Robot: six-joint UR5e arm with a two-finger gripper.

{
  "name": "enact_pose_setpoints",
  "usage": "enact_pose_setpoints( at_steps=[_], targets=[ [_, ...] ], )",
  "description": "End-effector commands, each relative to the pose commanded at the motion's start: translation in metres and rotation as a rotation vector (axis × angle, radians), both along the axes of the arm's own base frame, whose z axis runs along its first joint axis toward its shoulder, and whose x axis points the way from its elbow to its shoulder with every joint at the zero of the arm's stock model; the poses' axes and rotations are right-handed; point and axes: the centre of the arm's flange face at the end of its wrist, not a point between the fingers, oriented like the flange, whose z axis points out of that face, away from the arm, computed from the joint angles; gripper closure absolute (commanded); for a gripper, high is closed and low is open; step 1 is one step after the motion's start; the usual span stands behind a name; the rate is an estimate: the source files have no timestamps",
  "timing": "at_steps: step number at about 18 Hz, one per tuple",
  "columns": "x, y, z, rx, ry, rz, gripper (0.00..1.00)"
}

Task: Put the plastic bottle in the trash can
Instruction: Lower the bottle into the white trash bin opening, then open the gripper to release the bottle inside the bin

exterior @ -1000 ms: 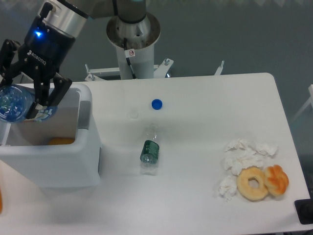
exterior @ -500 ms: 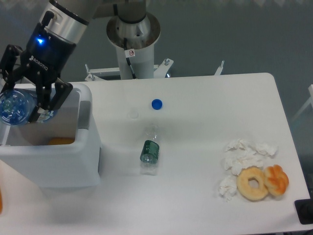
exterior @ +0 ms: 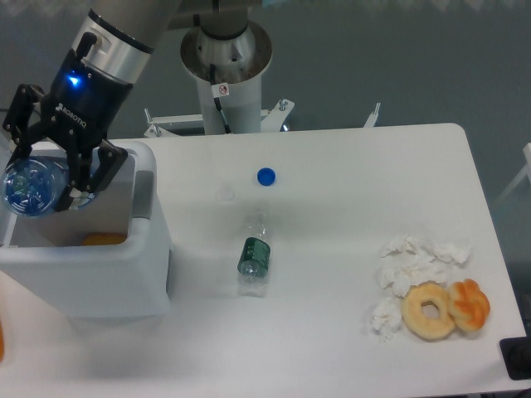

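Above the trash can [exterior: 124, 274], the gripper [exterior: 46, 178], marked ROBOTIQ on its black body, is clamped on the plastic bottle [exterior: 31, 186], base toward the camera; its blue label is too blurred to read. Since a second ago, bottle and gripper have shifted slightly right over the opening. Right of the trash can lie a small green-labelled bottle [exterior: 254, 254] and a blue cap [exterior: 265, 176].
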Motion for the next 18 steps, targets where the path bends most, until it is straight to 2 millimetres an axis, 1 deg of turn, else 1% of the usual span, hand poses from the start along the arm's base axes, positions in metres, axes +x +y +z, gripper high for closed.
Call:
enact_pose_setpoints(
  at_steps=[2, 5, 10, 13, 14, 16, 18],
  targets=[
    [0.000, -0.001, -0.004, -0.005, -0.002, 0.000, 0.24],
    [0.001, -0.002, -0.016, -0.018, 0.003, -0.015, 0.22],
    [0.001, -0.003, -0.016, -0.015, 0.009, -0.021, 0.20],
    [0.001, -0.003, -0.015, -0.014, 0.010, -0.021, 0.13],
    [0.002, -0.004, -0.014, -0.013, 0.011, -0.021, 0.06],
    [0.002, -0.004, -0.013, -0.011, 0.012, -0.021, 0.01],
    [0.002, -0.004, -0.013, -0.011, 0.012, -0.021, 0.00]
  ],
)
